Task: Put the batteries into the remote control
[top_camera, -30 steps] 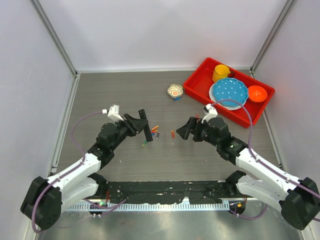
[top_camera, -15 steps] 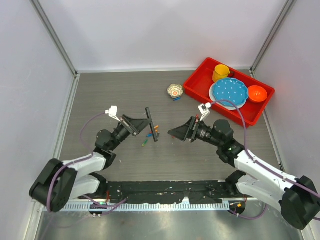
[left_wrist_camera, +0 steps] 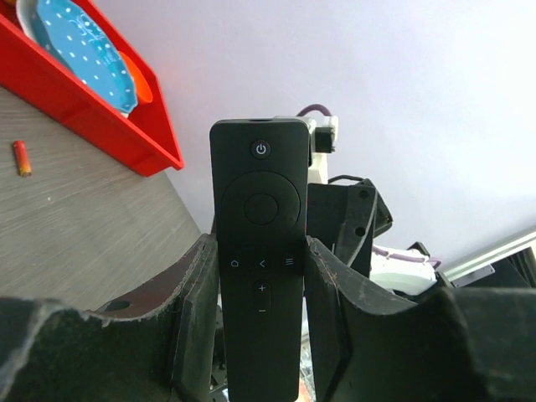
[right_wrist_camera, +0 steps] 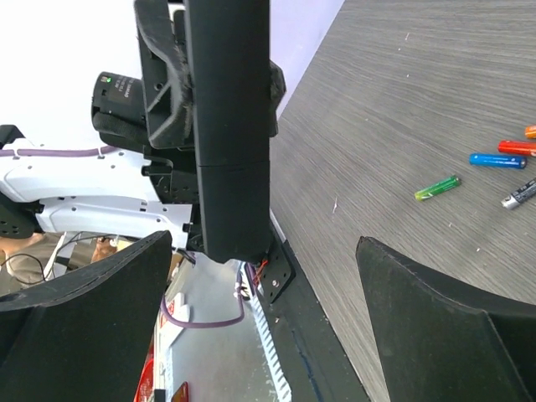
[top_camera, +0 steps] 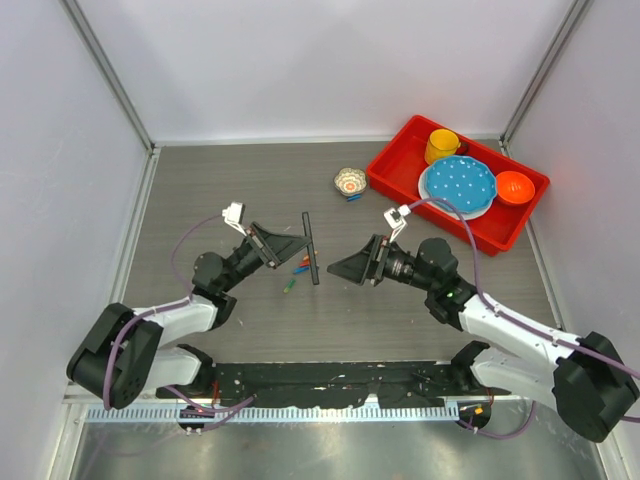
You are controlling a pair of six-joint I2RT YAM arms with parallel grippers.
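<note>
Left wrist view shows the left gripper (left_wrist_camera: 261, 280) clamped on the upright remote control (left_wrist_camera: 260, 201), held aloft — the right gripper (right_wrist_camera: 264, 322), open and empty, should meet its back squarely, batteries (right_wrist_camera: 496, 159) lying loose on the table (right_wrist_camera: 402, 84)

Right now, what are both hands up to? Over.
Left hand shut on remote control, held upright. Right hand open and empty, facing its back. Batteries loose on table. Nothing blocking.
</note>
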